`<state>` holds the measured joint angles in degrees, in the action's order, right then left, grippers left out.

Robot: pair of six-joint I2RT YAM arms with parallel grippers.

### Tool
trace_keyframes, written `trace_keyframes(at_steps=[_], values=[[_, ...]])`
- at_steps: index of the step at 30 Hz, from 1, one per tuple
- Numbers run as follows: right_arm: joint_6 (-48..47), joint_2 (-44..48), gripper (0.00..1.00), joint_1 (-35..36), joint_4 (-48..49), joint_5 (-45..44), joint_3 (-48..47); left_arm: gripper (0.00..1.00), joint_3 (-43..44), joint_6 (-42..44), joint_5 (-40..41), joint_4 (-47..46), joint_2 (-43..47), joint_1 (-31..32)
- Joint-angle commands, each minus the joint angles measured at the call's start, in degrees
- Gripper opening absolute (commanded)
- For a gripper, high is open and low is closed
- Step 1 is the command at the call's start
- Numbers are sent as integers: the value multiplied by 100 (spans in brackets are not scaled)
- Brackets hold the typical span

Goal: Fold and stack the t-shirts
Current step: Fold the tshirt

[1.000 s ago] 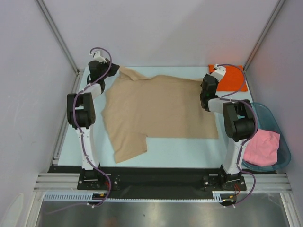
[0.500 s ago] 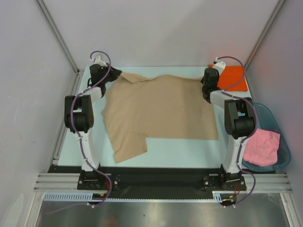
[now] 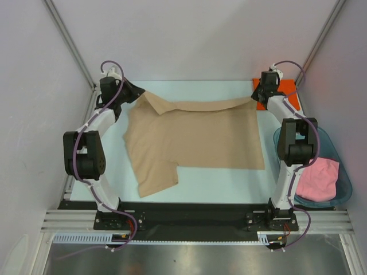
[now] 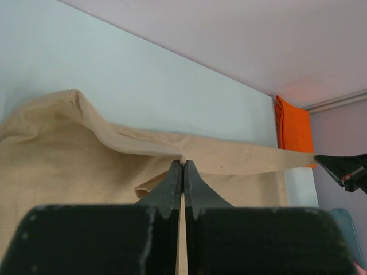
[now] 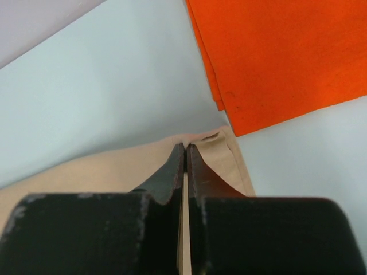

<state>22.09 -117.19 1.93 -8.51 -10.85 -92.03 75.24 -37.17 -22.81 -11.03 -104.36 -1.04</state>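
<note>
The left jaws and right jaws are both pinched shut on the far hem of the tan t-shirt [image 3: 195,134], one at each end. The hem is lifted but slack between them, and the rest lies flat on the counter [image 3: 218,180]. A folded orange t-shirt [image 5: 275,51] lies just beyond the right jaws and a crumpled pink t-shirt [image 3: 318,177] lies at the near right in a teal tub [image 3: 332,149]: three shirts, one per colour.

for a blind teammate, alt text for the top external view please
A tan t-shirt lies spread on a pale table, its far edge pinched at both ends by the left end effector and right end effector. A folded orange t-shirt lies far right; a pink t-shirt sits in a teal tub.
</note>
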Motion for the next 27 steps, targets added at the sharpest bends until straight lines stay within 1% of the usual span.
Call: trace_keyframes(at_steps=[1, 7, 10, 11, 16, 25, 26, 27], values=[[138, 2, 0, -123, -888, 592, -315, 0, -141, 51, -170, 636, 433, -54], [103, -41, 0, -141, -1266, 874, -465, 0, -414, 69, -268, 839, 776, -125], [112, -50, 0, -149, -1345, 901, -439, 0, -467, 218, -75, 1059, 1022, -177], [112, -50, 0, -149, -1372, 901, -430, 0, -493, 297, -31, 1363, 1075, -212], [138, 11, 0, -141, -1425, 874, -412, 0, -695, 289, 49, 1586, 1321, -362], [156, 214, 0, -150, -1592, 681, -289, 0, -440, 570, 101, 2166, 1269, -432], [156, 196, 0, -306, -1627, 690, -307, 0, -449, 596, 92, 2201, 1269, -441], [156, 187, 0, -308, -1679, 681, -298, 0, -466, 614, 84, 2227, 1242, -441]])
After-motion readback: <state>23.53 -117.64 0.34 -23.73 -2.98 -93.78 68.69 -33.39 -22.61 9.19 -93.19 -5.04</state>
